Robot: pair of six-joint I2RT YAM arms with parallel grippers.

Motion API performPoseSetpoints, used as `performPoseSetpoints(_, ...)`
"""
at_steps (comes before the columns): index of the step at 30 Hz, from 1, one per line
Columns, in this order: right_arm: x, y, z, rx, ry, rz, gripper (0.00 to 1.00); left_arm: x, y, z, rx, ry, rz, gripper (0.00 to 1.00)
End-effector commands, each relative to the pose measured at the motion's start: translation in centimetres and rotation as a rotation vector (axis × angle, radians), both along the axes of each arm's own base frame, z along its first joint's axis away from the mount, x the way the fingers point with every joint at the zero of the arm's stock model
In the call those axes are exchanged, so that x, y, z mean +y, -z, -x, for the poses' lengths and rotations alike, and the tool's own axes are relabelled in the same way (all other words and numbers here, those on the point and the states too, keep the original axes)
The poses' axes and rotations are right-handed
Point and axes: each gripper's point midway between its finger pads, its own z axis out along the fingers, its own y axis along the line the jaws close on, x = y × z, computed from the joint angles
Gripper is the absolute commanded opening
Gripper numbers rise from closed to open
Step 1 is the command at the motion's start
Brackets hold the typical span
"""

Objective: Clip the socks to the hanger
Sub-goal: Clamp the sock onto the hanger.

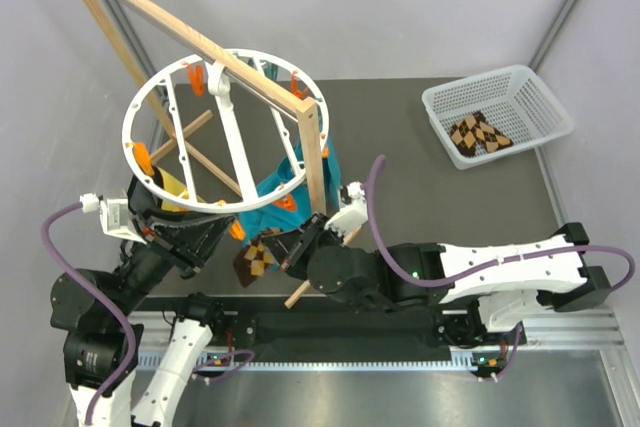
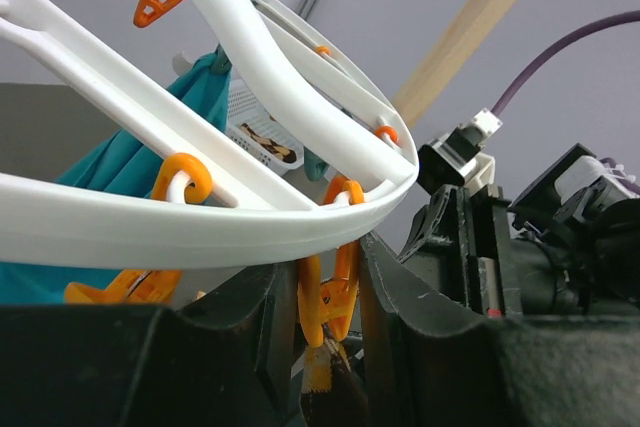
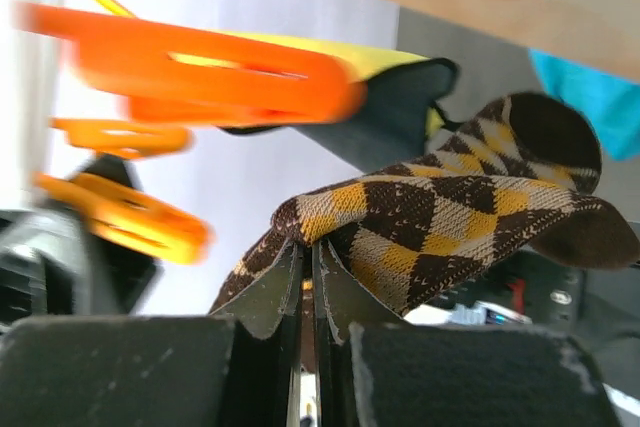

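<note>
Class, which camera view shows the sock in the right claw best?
Right wrist: the sock is large and sharp, pinched in the right claw. Top view shows it small, by the hanger rim; left wrist shows only a sliver.

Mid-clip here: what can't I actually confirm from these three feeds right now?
Left wrist: the mouth of the small orange plastic clip is buried between the left gripper's jaws, so a bite on the brown argyle fabric sock is unconfirmed.
Right wrist: the orange clips beside it are blurred, too close.
Top view: the argyle socks in the white mesh plastic basket overlap, too small to count.
</note>
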Motion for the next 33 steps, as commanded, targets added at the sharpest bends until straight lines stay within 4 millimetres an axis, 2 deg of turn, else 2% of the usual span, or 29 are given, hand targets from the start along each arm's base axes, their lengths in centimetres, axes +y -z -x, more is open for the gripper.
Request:
performPoseSetpoints(1, 1.5, -4.0, -0.2, -0.018, 0.032, -0.081, 0.0, -0.3, -0.5, 0.6, -0.073, 0.024, -0.031, 0.0)
performPoseSetpoints(5, 3.0, -5.0, -0.3, -0.046, 0.024, -0.062, 0.0, -0.1, -0.5, 0.4, -0.071, 0.014, -0.031, 0.0)
performPoseSetpoints(12, 2.9, -3.8, -0.8, -0.043, 0.018, -0.03, 0.0, 0.1, -0.7, 0.2, -0.065, -0.002, -0.035, 0.0)
performPoseSetpoints(21, 0.9, -4.1, -2.5, -0.055, 0.081, -0.017, 0.0, -0.1, -0.5, 0.1, -0.057, 0.006, -0.04, 0.0)
performPoseSetpoints(33, -0.4, -4.8, -3.3, -0.054, 0.101, -0.049, 0.0, -0.2, -0.1, -0.3, -0.047, 0.008, -0.045, 0.0)
